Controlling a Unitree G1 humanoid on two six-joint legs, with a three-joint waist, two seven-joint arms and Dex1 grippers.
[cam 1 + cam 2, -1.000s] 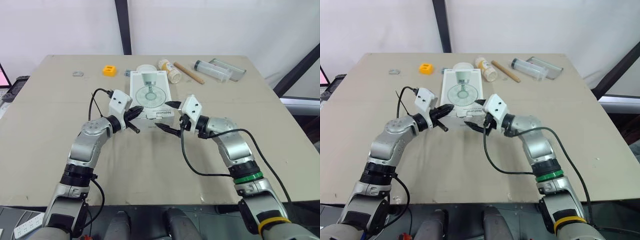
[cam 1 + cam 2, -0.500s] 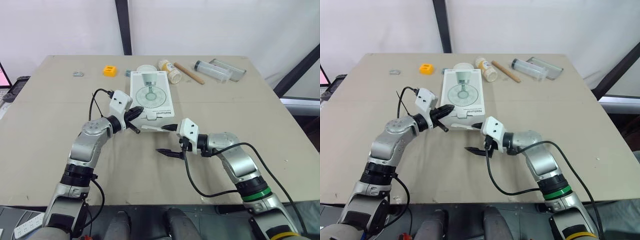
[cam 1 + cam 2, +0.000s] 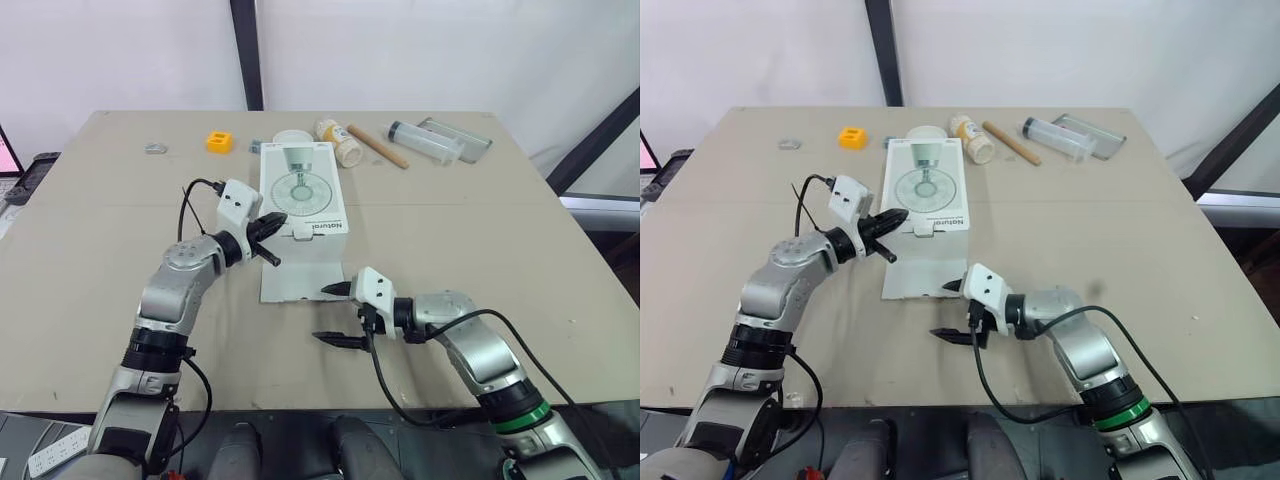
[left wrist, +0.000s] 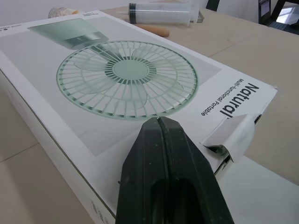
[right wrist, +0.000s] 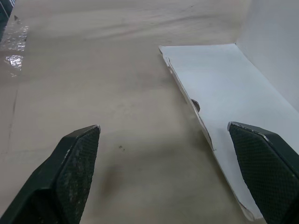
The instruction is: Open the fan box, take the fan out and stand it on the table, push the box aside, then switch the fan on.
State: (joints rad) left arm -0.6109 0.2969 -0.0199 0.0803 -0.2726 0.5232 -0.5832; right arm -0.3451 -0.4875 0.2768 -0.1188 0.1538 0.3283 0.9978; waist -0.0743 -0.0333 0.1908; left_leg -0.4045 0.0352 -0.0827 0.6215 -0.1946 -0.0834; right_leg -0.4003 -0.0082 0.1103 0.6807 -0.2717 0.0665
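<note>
A beige table [image 3: 480, 230] before a white wall [image 3: 400, 50] bears the flap-open fan box [image 3: 300, 190].

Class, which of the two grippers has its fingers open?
The right gripper, fingers spread by the box's folded-down flap; the left gripper is shut.

Beige bench [image 3: 480, 230]. Fan box [image 3: 300, 185] lies flat mid-bench, its front flap [image 3: 298, 283] open on the surface. Far edge: small metal piece [image 3: 153, 148], orange block [image 3: 219, 141], white round tub [image 3: 293, 137], lying bottle [image 3: 340, 142], wooden stick [image 3: 377, 146], clear tube [image 3: 425, 140], clear tray [image 3: 462, 137].
</note>
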